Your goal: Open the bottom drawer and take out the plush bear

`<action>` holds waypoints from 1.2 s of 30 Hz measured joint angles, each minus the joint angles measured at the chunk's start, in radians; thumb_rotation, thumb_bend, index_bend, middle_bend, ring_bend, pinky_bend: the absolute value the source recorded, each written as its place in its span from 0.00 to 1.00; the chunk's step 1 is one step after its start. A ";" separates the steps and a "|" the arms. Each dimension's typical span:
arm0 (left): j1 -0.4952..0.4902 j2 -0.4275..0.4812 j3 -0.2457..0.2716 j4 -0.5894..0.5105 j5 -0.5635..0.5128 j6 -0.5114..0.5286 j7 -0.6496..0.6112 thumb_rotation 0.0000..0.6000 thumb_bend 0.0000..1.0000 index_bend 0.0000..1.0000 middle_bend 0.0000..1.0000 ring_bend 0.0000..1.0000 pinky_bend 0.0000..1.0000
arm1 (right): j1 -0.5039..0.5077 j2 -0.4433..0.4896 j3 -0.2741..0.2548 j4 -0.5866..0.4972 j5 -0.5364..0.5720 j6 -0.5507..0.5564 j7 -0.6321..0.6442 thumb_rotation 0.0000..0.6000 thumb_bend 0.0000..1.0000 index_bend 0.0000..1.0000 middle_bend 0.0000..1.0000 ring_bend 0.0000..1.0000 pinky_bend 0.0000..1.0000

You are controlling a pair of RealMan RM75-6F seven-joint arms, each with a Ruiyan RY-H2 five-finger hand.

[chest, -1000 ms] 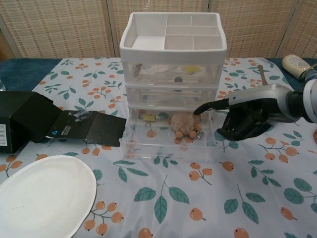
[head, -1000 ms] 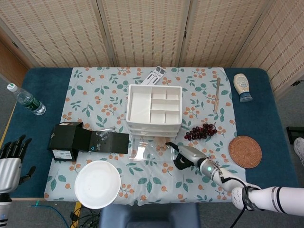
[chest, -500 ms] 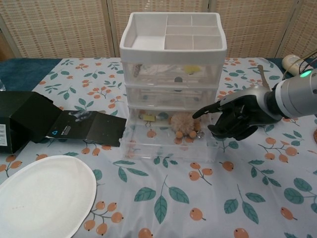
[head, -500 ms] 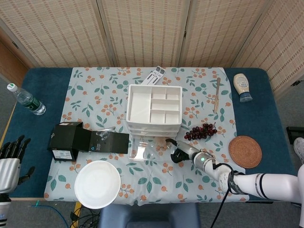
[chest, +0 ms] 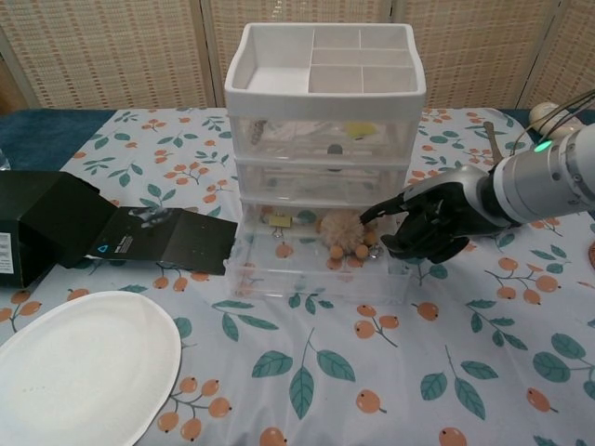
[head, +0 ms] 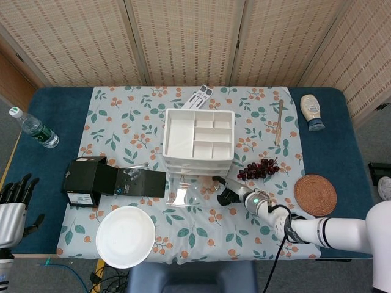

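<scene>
At the far left the left hand (head: 11, 210) hangs off the tabletop (head: 43, 116) edge, its fingers (head: 18, 186) apart and holding nothing. A water bottle (head: 33, 128) lies on the blue cloth near the back left. Further in, a black box (chest: 42, 228) with its flap open lies beside a white plate (chest: 79, 367) at the front. In the middle stands the white drawer unit (chest: 325, 139), a divided tray on top, and its clear bottom drawer (chest: 316, 269) is pulled out toward the front. The plush bear (chest: 346, 230) lies inside that drawer, toward its right side, among small bits; it is a round fuzzy ball whose facing and long axis cannot be made out. The right hand (chest: 432, 221) reaches in over the drawer's right wall, one finger stretched toward the bear with its tip just beside it, the rest curled in, gripping nothing. Right of that lie grapes (head: 259, 169), a round woven coaster (head: 315, 195), and a squeeze bottle (head: 312, 112) at the back.
</scene>
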 measured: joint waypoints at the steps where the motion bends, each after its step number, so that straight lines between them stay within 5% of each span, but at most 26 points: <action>1: 0.001 0.001 0.000 0.000 0.000 0.001 0.000 1.00 0.26 0.10 0.07 0.12 0.10 | 0.003 -0.005 -0.001 0.005 0.000 -0.003 0.000 1.00 0.68 0.00 0.84 1.00 1.00; 10: 0.009 0.006 0.004 -0.007 -0.001 0.008 0.001 1.00 0.26 0.10 0.07 0.12 0.10 | 0.016 -0.024 0.005 -0.001 -0.040 -0.040 0.005 1.00 0.68 0.00 0.84 1.00 1.00; 22: 0.008 0.007 0.002 -0.011 0.002 0.008 0.002 1.00 0.26 0.10 0.07 0.12 0.10 | -0.040 0.062 0.034 -0.106 -0.156 -0.038 0.037 1.00 0.68 0.00 0.84 1.00 1.00; 36: 0.012 0.012 0.004 -0.017 0.002 0.012 0.003 1.00 0.26 0.10 0.07 0.12 0.10 | 0.019 0.010 -0.020 -0.002 -0.059 -0.019 0.048 1.00 0.68 0.00 0.83 1.00 1.00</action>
